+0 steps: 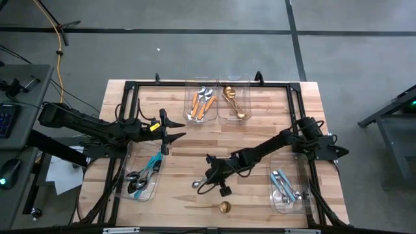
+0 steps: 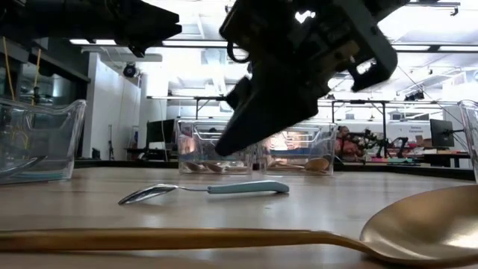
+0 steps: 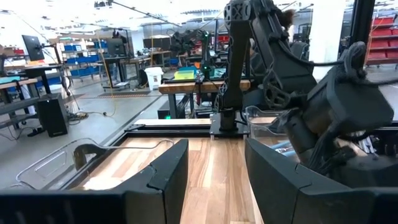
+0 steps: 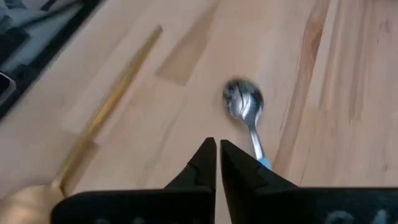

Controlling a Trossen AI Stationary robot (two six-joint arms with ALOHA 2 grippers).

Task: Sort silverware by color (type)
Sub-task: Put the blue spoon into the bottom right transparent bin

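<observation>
From above, the right gripper [image 1: 209, 174] hangs over the wooden table [image 1: 188, 140] with its fingers pressed together and holding nothing, right by a blue-handled spoon [image 1: 197, 184], and a gold spoon [image 1: 221, 207] lies near the front edge, while the left gripper [image 1: 170, 130] waits with its fingers apart above a clear bin [image 1: 127, 170] of dark spoons. From table height, the blue-handled spoon [image 2: 203, 190] lies flat, with a big bright workshop behind. In the right wrist view, the closed tips [image 4: 217, 163] sit beside the spoon [image 4: 245, 106], so I think they could push it away unless they open first.
</observation>
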